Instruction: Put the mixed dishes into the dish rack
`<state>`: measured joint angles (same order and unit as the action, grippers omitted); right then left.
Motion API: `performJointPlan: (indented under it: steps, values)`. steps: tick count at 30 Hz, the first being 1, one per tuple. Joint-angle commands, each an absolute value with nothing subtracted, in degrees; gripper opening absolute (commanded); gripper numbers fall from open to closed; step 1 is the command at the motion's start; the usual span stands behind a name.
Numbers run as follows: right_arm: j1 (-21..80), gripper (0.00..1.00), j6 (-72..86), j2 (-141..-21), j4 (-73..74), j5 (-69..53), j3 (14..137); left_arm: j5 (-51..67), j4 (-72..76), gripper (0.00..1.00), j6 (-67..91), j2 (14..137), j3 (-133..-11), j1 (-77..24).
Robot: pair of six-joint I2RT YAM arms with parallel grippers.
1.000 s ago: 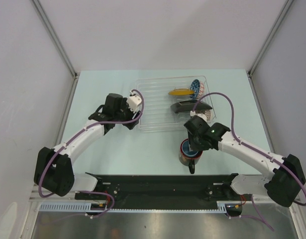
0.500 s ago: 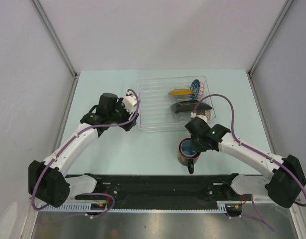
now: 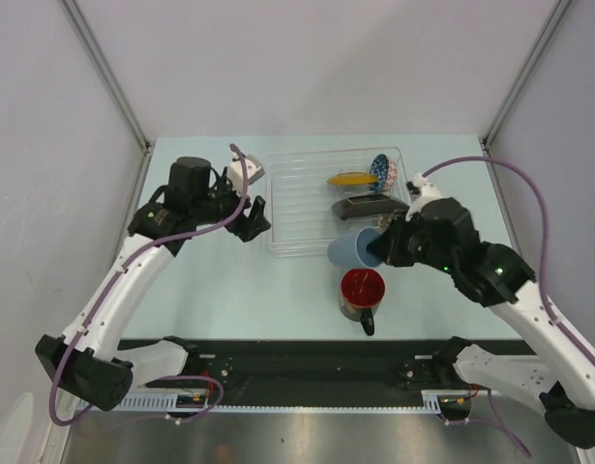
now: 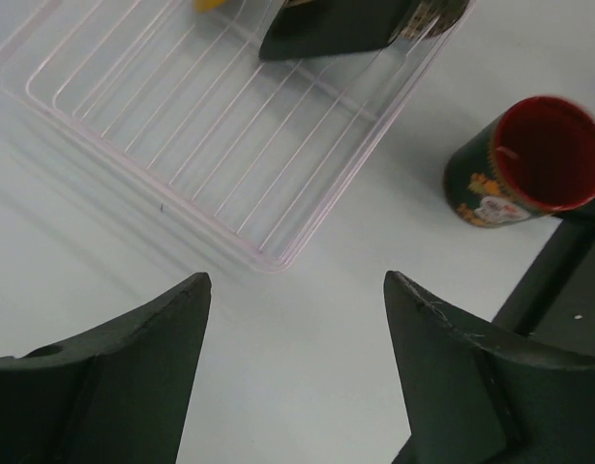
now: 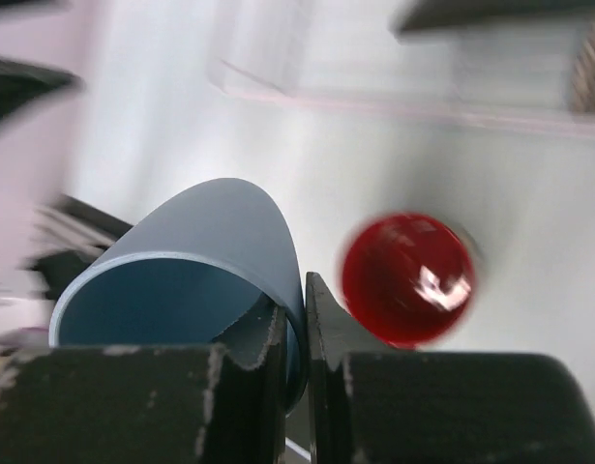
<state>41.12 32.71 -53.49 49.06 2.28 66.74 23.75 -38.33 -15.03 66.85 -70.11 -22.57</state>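
While the right gripper pinched the wall of the light blue cup between nearly closed jaws, holding it tipped on its side just off the near right edge of the dish rack, the left gripper hung empty, jaws spread wide, beside the rack's left end. In the rack's right part sat the small round yellow plate, blue-white patterned bowl and black square floral plate, so roughly half looked done. The cup was not yet in, the dark red-lined mug stood upright in front of the rack, and the speckled beige bowl could not be made out.
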Motion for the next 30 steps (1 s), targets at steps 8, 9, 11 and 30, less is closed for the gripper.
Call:
performJointPlan:
  steps: [8,9,11,30]
  values:
    - [36.9,0.0,44.5,-58.5,16.1,-24.9,70.4,56.6,-31.4,1.0,19.6,63.3,-89.7,-15.7]
    - [36.7,0.0,45.5,-59.3,14.1,-26.4,70.4,58.3,-20.2,1.0,24.8,62.4,-85.6,-15.2]
    - [36.7,0.0,48.9,-60.7,8.7,-28.9,70.4,61.6,-13.0,1.0,37.2,62.3,-82.8,-15.0]
    - [36.6,0.0,64.1,-72.5,-11.6,-38.3,70.2,64.8,11.2,1.0,55.7,59.2,-66.7,-13.0]
